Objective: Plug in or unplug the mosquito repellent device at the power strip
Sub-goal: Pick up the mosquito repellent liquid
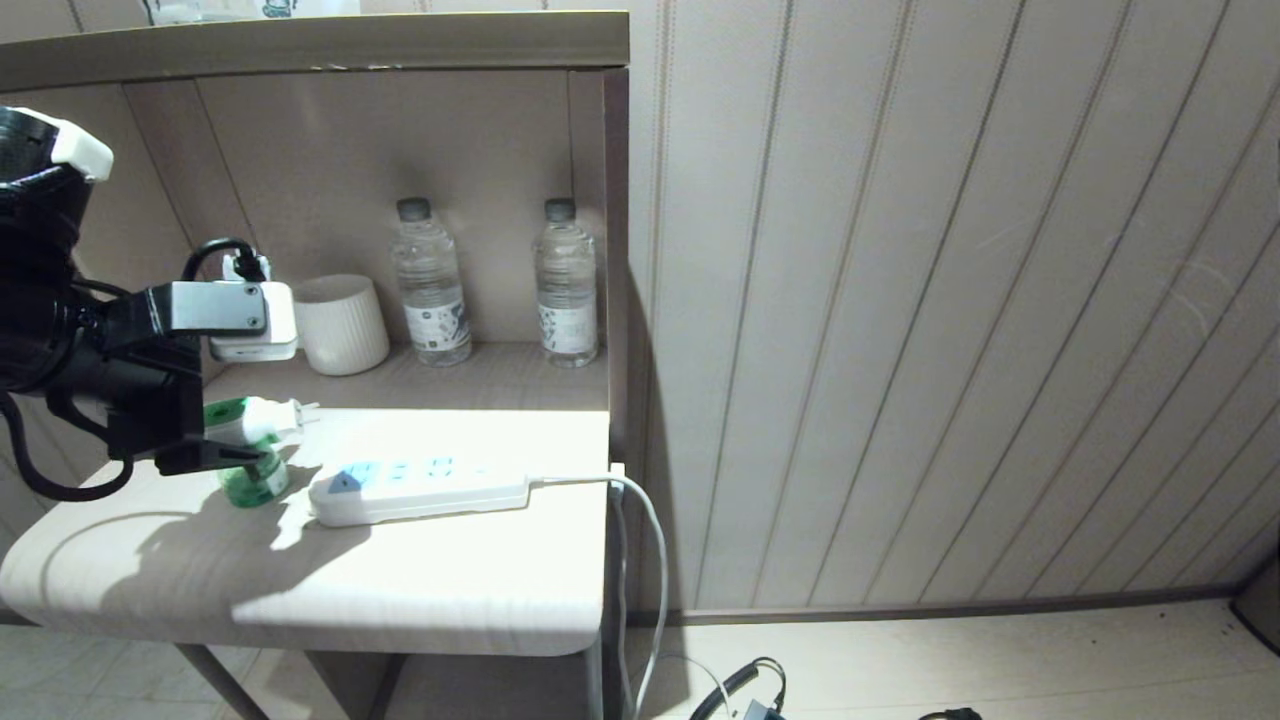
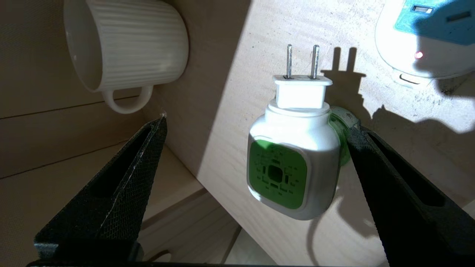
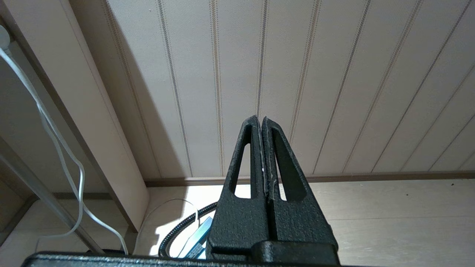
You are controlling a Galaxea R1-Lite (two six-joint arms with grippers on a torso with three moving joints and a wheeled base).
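The mosquito repellent device [image 1: 262, 428] stands on its green bottle on the pale tabletop, unplugged. Its two metal prongs [image 2: 301, 61] stick out bare toward the power strip [image 1: 420, 485], which lies a short way to its right with a white cable at the far end. My left gripper [image 2: 259, 124] is open wide around the device [image 2: 293, 159]. One finger [image 2: 400, 193] is right beside the green bottle; the other finger [image 2: 122, 185] stands well clear. In the head view the left gripper [image 1: 228, 442] comes in from the left. My right gripper [image 3: 259, 119] is shut and empty, down near the floor facing the wall.
A white ribbed mug [image 1: 340, 322] and two clear water bottles [image 1: 430, 285] [image 1: 567, 285] stand at the back of the shelf recess. A side panel [image 1: 615, 250] bounds the table on the right. The strip's red light [image 2: 418, 55] glows. Cables lie on the floor [image 1: 740, 690].
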